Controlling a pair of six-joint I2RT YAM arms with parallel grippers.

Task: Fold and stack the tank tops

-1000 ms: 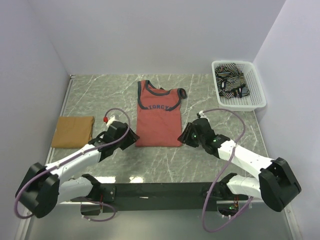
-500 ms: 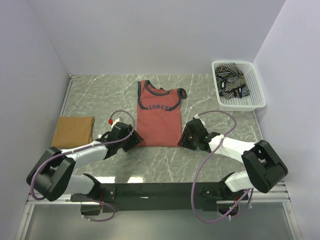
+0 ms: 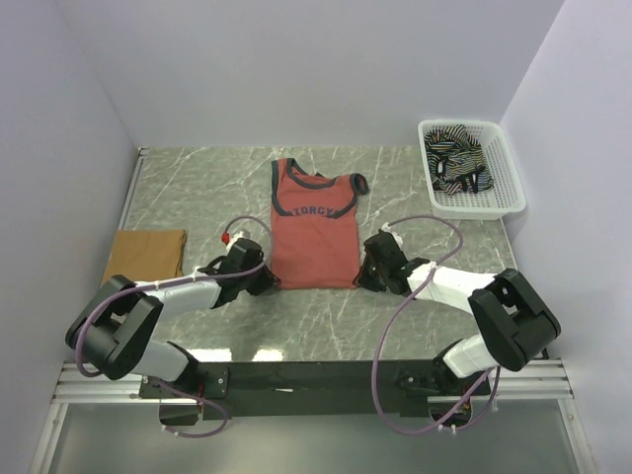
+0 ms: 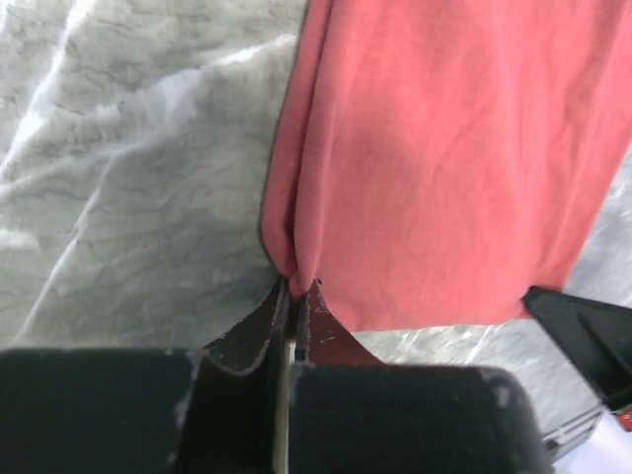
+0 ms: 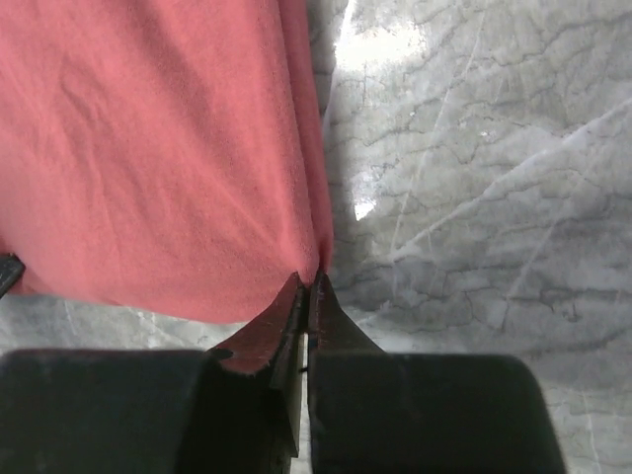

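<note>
– Desk (image 3: 197, 188) layout?
– At centre the brick-red tank top (image 3: 314, 237) lies flat, hem toward six o'clock.
– Tools?
– The left tool (image 4: 296, 288) is pinched shut on the seven-o'clock hem corner, the right tool (image 5: 308, 281) on the five-o'clock one. Both bites are thin, so an uneven lift could slip one and skew the fold.

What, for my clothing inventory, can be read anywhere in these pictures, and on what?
"TORCY", as best it reads, in dark letters across the chest of the red tank top.
Nothing else is readable: the tan top, the striped top and the basket show no lettering, and neither wrist view shows any.
</note>
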